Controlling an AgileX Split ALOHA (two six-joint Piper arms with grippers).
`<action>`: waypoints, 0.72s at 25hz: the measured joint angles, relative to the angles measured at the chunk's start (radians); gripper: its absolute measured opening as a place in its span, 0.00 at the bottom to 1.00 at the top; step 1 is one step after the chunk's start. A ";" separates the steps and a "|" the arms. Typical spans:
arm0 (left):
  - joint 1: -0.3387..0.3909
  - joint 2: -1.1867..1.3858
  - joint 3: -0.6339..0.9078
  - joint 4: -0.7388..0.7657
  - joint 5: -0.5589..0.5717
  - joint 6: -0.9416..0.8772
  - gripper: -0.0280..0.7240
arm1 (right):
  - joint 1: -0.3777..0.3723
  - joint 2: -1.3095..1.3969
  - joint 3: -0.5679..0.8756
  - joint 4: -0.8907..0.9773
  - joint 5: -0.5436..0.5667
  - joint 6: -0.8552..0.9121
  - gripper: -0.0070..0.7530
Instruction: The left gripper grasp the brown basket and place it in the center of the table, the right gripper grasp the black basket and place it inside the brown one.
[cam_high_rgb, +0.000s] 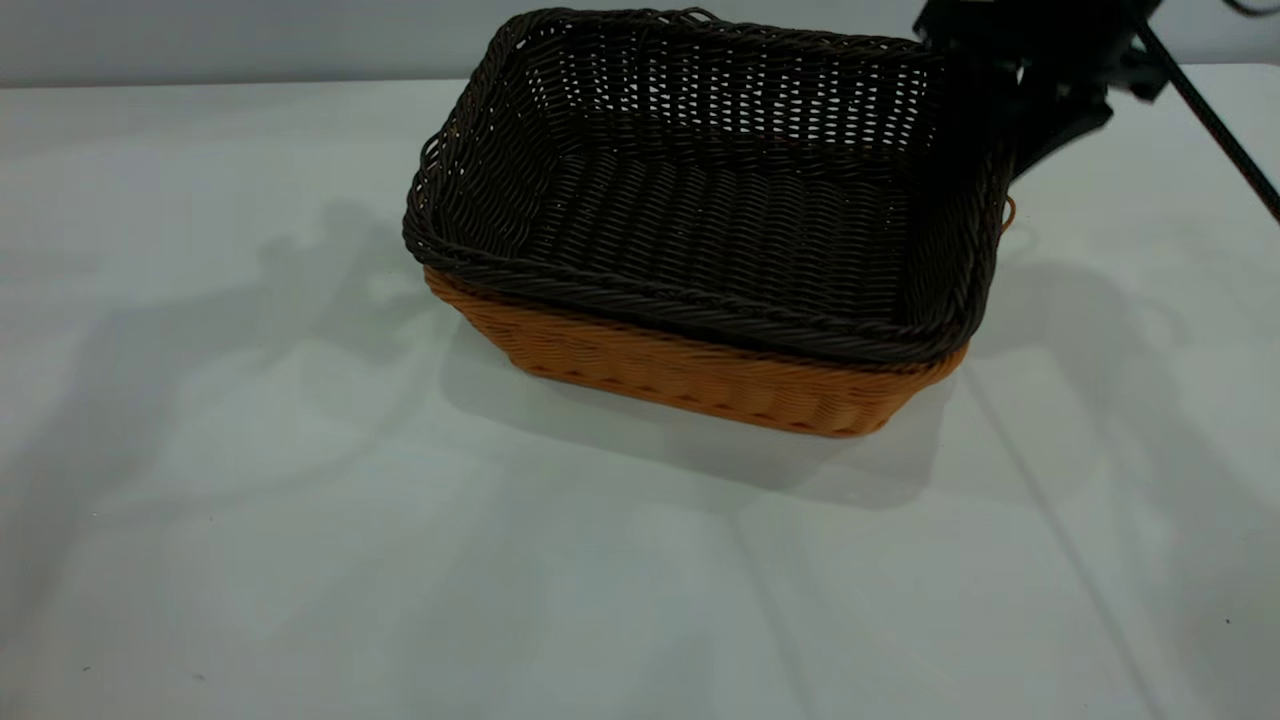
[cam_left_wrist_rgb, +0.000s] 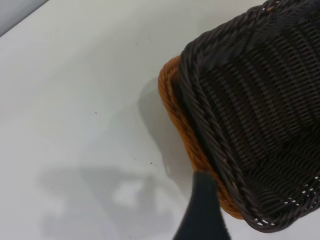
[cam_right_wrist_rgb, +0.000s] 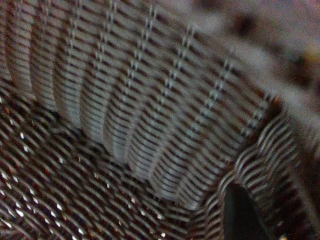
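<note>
The black basket (cam_high_rgb: 720, 220) sits nested inside the brown basket (cam_high_rgb: 700, 375) near the middle of the table (cam_high_rgb: 250, 450). The brown one shows only as an orange-tan band under the dark rim, with its small loop (cam_high_rgb: 1010, 212) at the right end. My right gripper (cam_high_rgb: 1008, 150) is at the black basket's right short wall, part open astride that wall. In the right wrist view one of its fingers (cam_right_wrist_rgb: 240, 215) lies inside against the dark weave (cam_right_wrist_rgb: 125, 100). My left gripper is out of the exterior view. One of its fingers (cam_left_wrist_rgb: 202, 210) hangs beside the baskets' corner (cam_left_wrist_rgb: 210, 150), touching nothing, open.
A black cable (cam_high_rgb: 1215, 125) runs down from the right arm at the table's far right. Bare tabletop lies to the left of and in front of the baskets. The table's back edge (cam_high_rgb: 200, 84) meets a grey wall.
</note>
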 joint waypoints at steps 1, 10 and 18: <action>0.000 0.000 0.000 0.000 0.002 0.000 0.72 | -0.001 0.000 -0.017 -0.002 0.014 0.003 0.38; 0.000 0.000 0.000 -0.002 0.014 0.000 0.72 | -0.006 0.000 -0.136 -0.046 0.141 0.028 0.73; 0.000 -0.014 0.000 0.001 -0.004 0.000 0.72 | -0.006 -0.076 -0.257 -0.203 0.249 0.123 0.83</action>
